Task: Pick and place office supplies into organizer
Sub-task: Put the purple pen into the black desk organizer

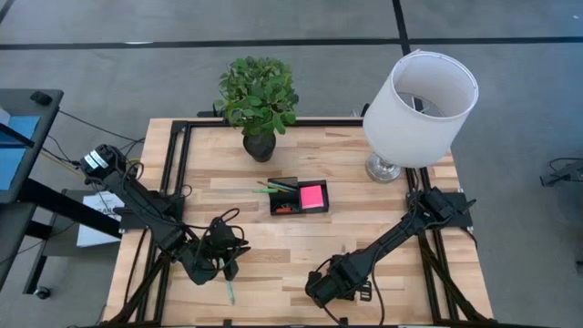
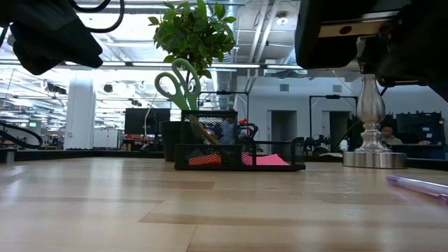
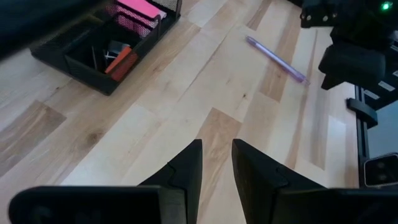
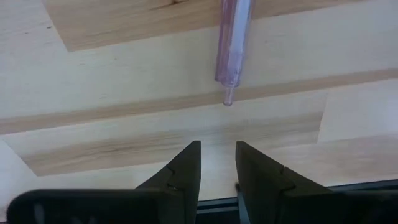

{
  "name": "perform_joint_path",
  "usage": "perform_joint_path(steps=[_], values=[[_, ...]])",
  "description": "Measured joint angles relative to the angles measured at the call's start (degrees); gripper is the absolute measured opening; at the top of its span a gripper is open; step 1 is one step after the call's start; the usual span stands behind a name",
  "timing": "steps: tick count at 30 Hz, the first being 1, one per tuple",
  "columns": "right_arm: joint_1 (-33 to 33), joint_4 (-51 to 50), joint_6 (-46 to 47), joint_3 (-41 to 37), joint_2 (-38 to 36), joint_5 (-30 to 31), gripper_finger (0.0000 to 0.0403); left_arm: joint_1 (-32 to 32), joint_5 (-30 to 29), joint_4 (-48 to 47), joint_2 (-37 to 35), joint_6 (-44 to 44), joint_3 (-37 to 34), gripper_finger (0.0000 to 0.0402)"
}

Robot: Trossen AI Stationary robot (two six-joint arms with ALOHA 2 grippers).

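The black organizer (image 1: pixel 299 199) sits mid-table and holds the pink sticky-note pad (image 1: pixel 312 195), green-handled scissors (image 2: pixel 176 82) standing upright, pens and small red and black bits (image 3: pixel 118 59). A purple pen (image 4: pixel 233 43) lies flat on the wood just ahead of my right gripper (image 4: pixel 217 152), and it also shows in the left wrist view (image 3: pixel 277 59). A teal pen (image 1: pixel 230 292) lies near the table's near edge, beside my left gripper (image 1: pixel 224 266). Both grippers hover over the near part of the table, partly open and holding nothing.
A potted plant (image 1: pixel 258 100) stands at the far edge behind the organizer. A white-shaded lamp (image 1: pixel 414 105) stands at the far right. Black rails (image 1: pixel 178 173) run along the table's sides. Bare wood lies between the organizer and both grippers.
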Motion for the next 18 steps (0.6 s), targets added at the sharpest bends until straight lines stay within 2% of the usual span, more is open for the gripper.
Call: perform_joint_path(steps=[15,18], values=[[-0.1,-2.2,0.9,0.0,0.1,0.2,0.0094,0.0,0.7,0.0,0.0,0.0,0.0,0.0080],[-0.3,-0.9,0.7,-0.1,2.6,0.5,0.0089,0.0,0.7,0.1,0.0,0.0,0.0,0.0080]])
